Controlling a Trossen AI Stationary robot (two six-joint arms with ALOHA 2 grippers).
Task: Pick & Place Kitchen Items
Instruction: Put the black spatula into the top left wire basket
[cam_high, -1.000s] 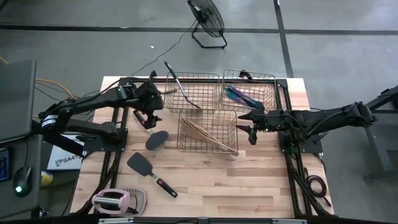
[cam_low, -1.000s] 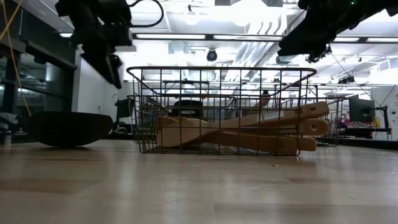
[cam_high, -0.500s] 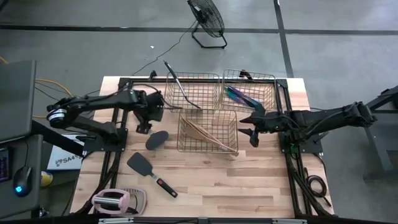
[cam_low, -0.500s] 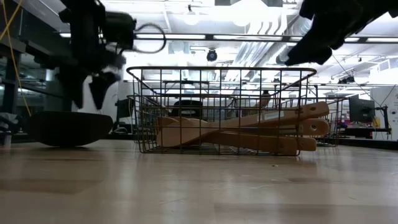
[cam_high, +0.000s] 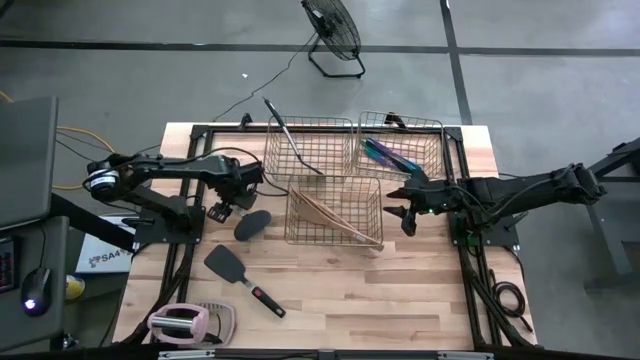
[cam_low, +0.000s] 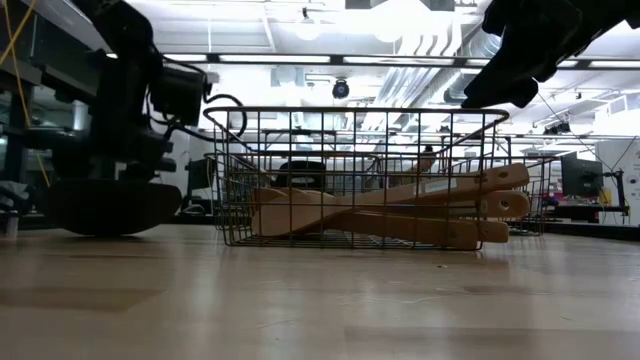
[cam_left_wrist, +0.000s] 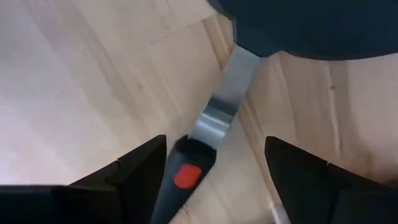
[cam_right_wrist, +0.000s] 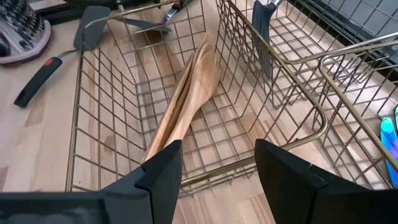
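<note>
Both grippers' fingers stand spread and hold nothing. On the wooden table, three wire baskets cluster at center. The front basket holds pale wooden spoons; the one at its 1 o'clock holds purple-teal pieces; the one at its 11 o'clock has a black utensil leaning in it. The left gripper sits low at the front basket's 9 o'clock, straddling the handle of a black spoon. The right gripper hovers at its 3 o'clock. A black spatula lies toward 7 o'clock.
</note>
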